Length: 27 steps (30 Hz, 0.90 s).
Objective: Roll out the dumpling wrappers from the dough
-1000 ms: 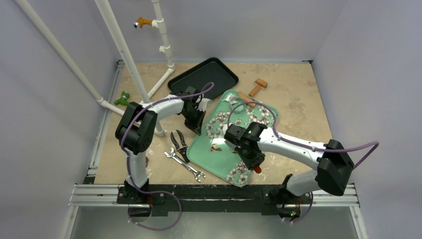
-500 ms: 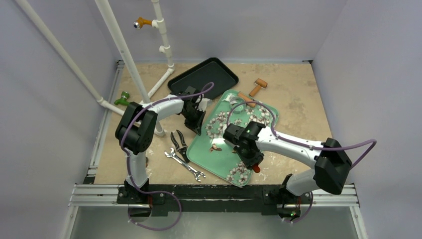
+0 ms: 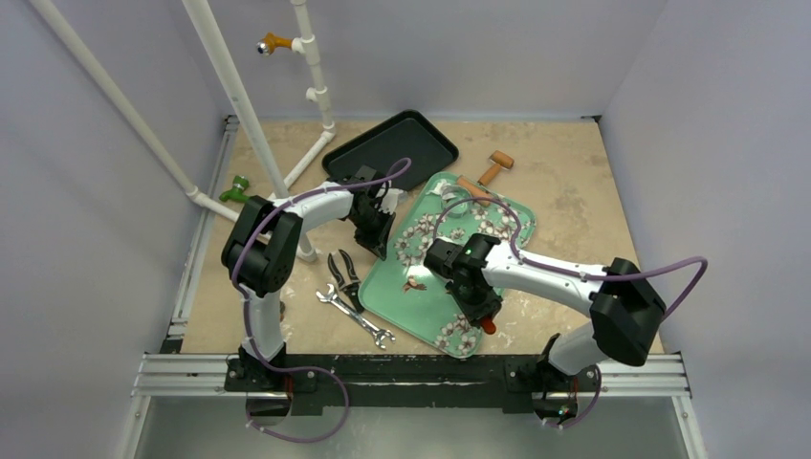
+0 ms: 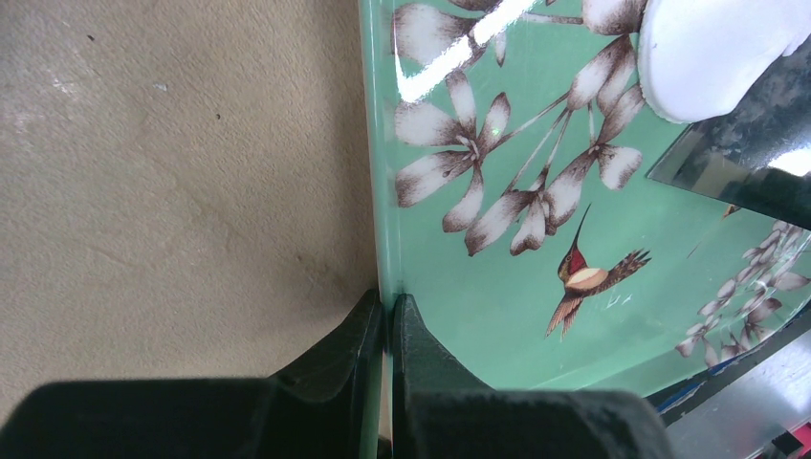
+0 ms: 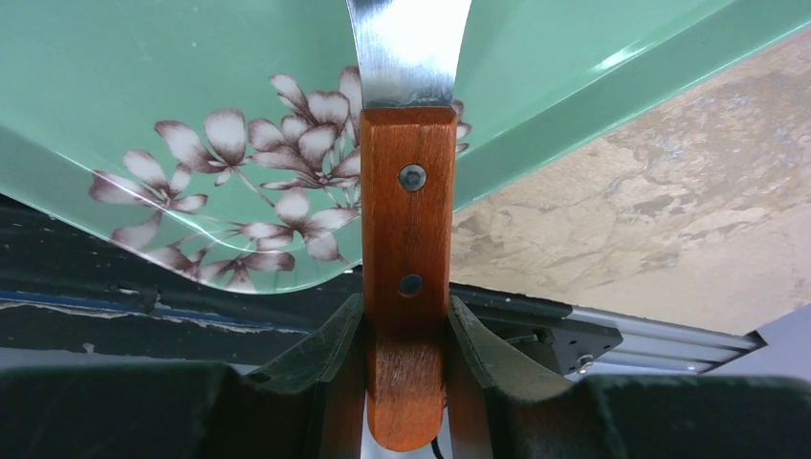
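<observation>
A white dough disc, the dumpling wrapper (image 4: 712, 48), lies on the green flowered tray (image 4: 497, 316) at the top right of the left wrist view, its lower edge against a shiny metal blade (image 4: 756, 153). My left gripper (image 4: 387, 306) is shut on the tray's left rim (image 3: 380, 244). My right gripper (image 5: 406, 316) is shut on the wooden handle (image 5: 406, 220) of a metal-bladed scraper (image 5: 409, 48), above the tray's near end (image 3: 481, 304). In the top view the right arm hides the wrapper.
A metal ring (image 3: 457, 203) sits at the tray's far end. Behind it lie a wooden dough roller and a black tray (image 3: 390, 143). Shears (image 3: 342, 275) and a wrench (image 3: 356, 318) lie left of the green tray. White pipes (image 3: 239, 96) stand at the back left.
My right arm has shifted a little to the left over the tray, still holding the scraper. The left arm and the tray have not moved.
</observation>
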Available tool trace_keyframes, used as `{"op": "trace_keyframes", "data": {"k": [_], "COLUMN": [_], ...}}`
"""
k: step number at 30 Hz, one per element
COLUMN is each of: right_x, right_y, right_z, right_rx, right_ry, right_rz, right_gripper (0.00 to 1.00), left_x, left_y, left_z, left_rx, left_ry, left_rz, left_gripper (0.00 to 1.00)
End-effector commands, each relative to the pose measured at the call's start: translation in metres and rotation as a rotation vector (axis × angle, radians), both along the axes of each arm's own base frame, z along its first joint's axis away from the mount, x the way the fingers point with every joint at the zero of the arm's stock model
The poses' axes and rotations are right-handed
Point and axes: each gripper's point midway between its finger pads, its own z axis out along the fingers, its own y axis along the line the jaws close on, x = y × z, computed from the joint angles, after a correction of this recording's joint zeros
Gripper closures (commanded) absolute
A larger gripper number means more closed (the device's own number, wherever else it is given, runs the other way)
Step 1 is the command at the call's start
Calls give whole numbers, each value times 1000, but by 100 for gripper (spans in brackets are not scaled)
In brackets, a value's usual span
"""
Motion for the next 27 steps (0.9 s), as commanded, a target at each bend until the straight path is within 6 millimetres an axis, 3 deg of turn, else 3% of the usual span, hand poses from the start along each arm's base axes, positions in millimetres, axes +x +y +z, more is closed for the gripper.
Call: {"op": "trace_keyframes", "data": {"k": [1, 13, 20, 27], "right_x": [19, 44, 46, 43], "right_y": [26, 30, 38, 17], "right_z": [4, 4, 0, 14], "right_rx": [119, 82, 104, 31], "right_ry": [-95, -163, -161, -181], "right_rz": [-53, -48, -62, -76], "right_gripper": [100, 100, 100, 100], "left_x": [-9, -8, -9, -10], "left_y": [7, 7, 6, 7], "left_z": [7, 7, 7, 6], "left_rx": [8, 7, 3, 4], "left_ry": [18, 15, 19, 19], "left_rz": [-16, -18, -17, -20], "left_gripper": [100, 100, 100, 100]}}
